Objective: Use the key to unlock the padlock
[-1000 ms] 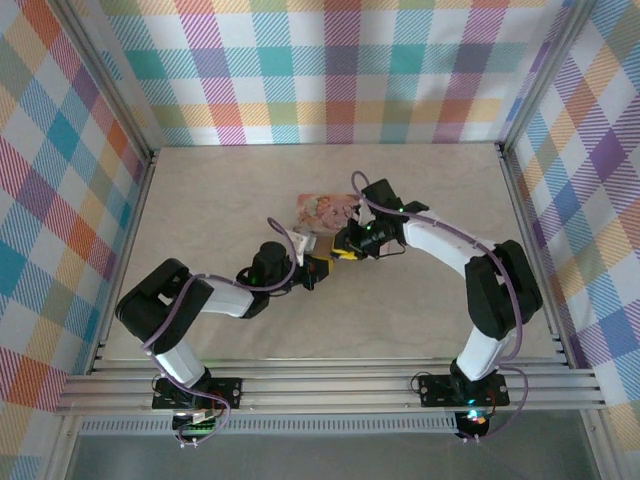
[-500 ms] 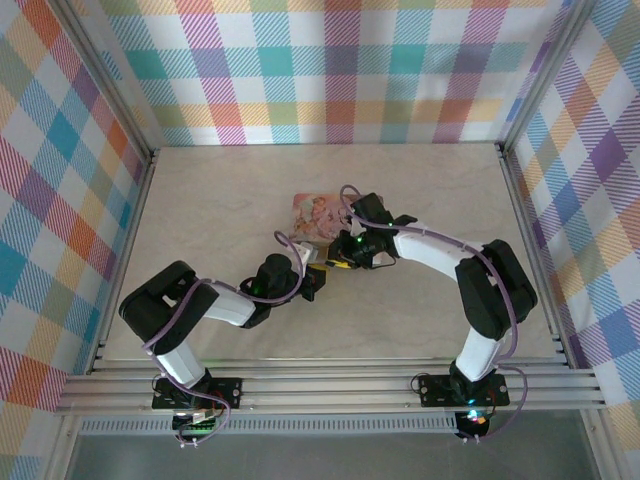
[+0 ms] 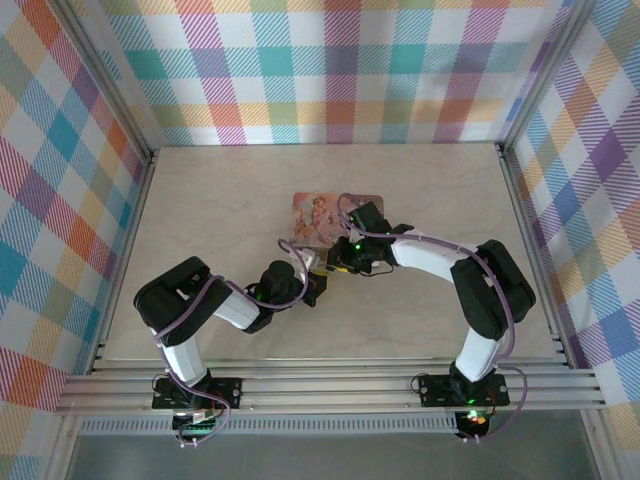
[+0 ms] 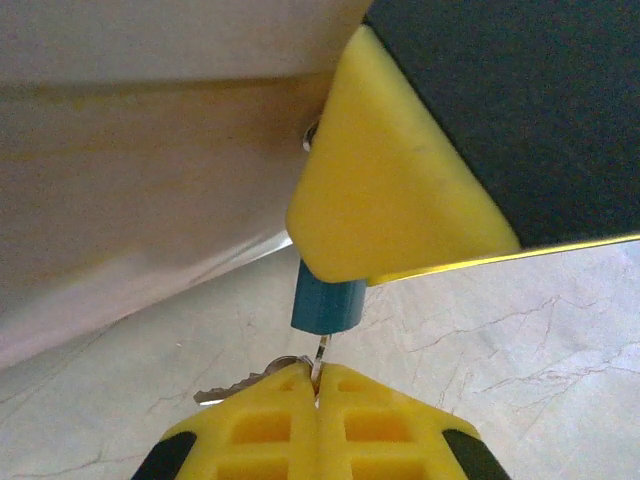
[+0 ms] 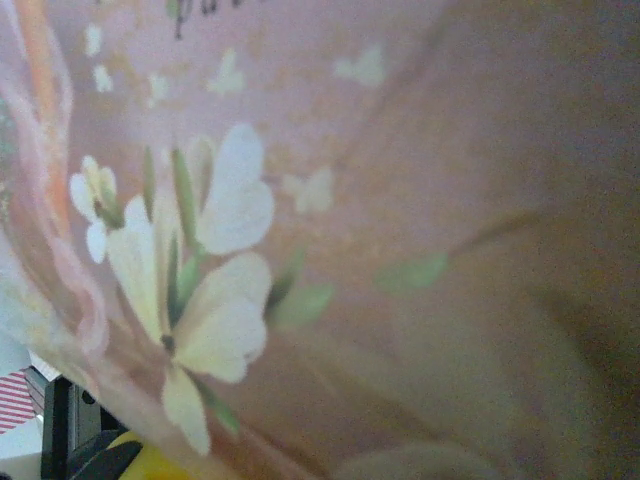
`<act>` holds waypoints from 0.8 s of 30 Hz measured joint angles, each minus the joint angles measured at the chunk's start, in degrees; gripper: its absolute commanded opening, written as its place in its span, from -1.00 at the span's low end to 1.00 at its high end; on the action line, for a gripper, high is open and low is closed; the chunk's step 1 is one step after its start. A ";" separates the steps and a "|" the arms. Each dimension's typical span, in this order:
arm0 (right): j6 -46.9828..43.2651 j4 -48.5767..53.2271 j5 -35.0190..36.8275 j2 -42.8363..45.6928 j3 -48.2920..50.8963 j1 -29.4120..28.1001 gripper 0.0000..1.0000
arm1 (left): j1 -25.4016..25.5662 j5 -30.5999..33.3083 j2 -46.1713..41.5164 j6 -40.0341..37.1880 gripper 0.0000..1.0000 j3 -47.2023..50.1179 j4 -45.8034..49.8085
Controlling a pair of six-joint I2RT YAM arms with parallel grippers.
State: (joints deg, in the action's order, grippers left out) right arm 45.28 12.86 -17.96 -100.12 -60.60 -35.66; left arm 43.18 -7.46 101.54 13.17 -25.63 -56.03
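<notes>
Left wrist: padlock (image 4: 327,305) vertical, key (image 4: 320,352) beneath

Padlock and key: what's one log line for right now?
left gripper: shut on key | right gripper: holds blue padlock | key tip: at padlock's bottom end | unlocked: cannot tell

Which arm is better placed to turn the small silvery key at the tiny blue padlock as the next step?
Left. The left gripper is shut on the small silvery key, whose blade touches the tiny blue padlock. The right gripper sits over the padlock, seemingly steadying it.
</notes>
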 measured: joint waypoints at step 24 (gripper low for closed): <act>7.15 -2.93 -0.39 4.98 6.27 -1.07 -0.06 | 2.05 4.09 1.05 0.28 -1.00 1.29 0.57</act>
State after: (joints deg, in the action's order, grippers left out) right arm 52.42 9.93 -18.35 -95.13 -54.33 -36.73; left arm 45.23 -3.38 102.59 13.45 -24.34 -55.46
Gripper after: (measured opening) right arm 0.467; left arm 0.041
